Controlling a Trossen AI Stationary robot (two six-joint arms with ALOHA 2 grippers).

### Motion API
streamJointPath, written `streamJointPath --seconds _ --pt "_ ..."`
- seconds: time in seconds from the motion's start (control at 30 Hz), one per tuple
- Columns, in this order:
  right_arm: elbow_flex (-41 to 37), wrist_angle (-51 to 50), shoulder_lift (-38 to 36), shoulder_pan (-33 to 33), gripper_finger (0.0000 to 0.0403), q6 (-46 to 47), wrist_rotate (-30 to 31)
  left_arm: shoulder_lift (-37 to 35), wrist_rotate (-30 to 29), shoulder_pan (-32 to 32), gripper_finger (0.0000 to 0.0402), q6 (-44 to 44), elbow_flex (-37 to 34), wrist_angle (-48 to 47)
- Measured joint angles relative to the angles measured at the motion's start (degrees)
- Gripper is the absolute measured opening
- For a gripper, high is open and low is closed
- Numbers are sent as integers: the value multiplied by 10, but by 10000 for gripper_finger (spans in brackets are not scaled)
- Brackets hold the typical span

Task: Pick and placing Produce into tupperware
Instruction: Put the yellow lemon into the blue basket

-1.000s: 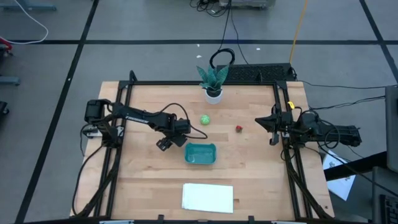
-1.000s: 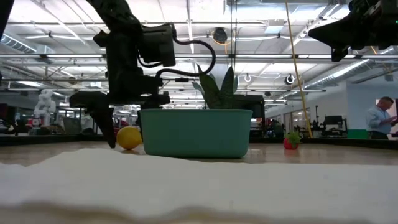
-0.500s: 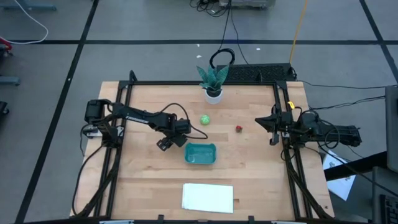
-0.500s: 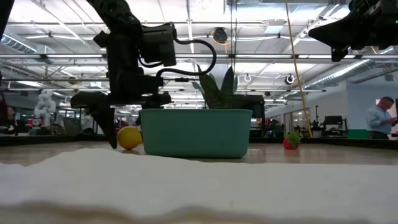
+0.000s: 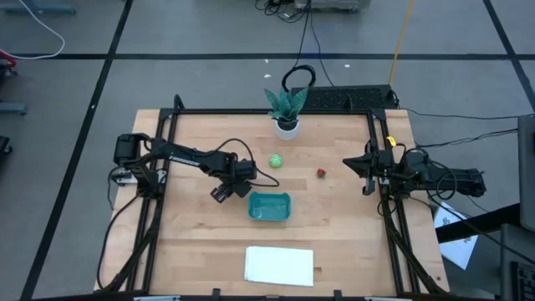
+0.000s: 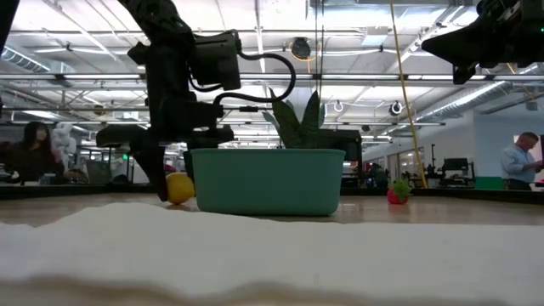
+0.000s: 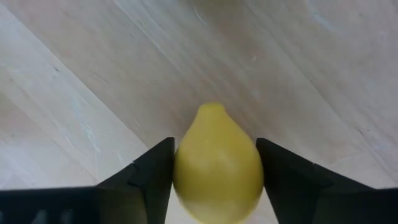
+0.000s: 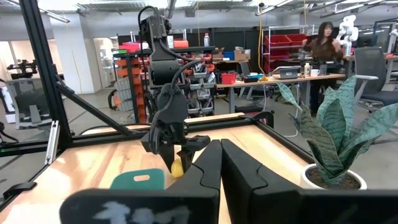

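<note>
From left to right I see my left gripper (image 5: 219, 195) clamped around one yellow lemon (image 7: 217, 163) on the table beside one teal tupperware (image 5: 269, 206) holding nothing visible, one green piece (image 5: 275, 160), one red piece (image 5: 320, 173), and my right gripper (image 5: 365, 167) closed.

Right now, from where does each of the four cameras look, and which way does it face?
High: above the table, looking straight down; both arms, tupperware.
Low: at tabletop height, level; left claw at the lemon.
Left wrist: past its own fingers flanking the lemon.
Right wrist: past its shut right claw across the table to the left arm.
Shared: low and right wrist views both show the plant.
</note>
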Motion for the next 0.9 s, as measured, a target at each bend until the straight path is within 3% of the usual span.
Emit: streamJointPath --seconds 0.17,0.43,0.7,0.9 --pt "0 0 0 0 0 0 0 0 0 0 186 0 0 0" --pt "0 0 0 0 0 0 0 0 -21 0 215 0 0 -1" --pt "0 0 0 0 0 0 0 -16 -29 0 184 -9 0 -5" --pt "0 2 0 0 0 0 0 -43 -11 0 210 -46 0 -5"
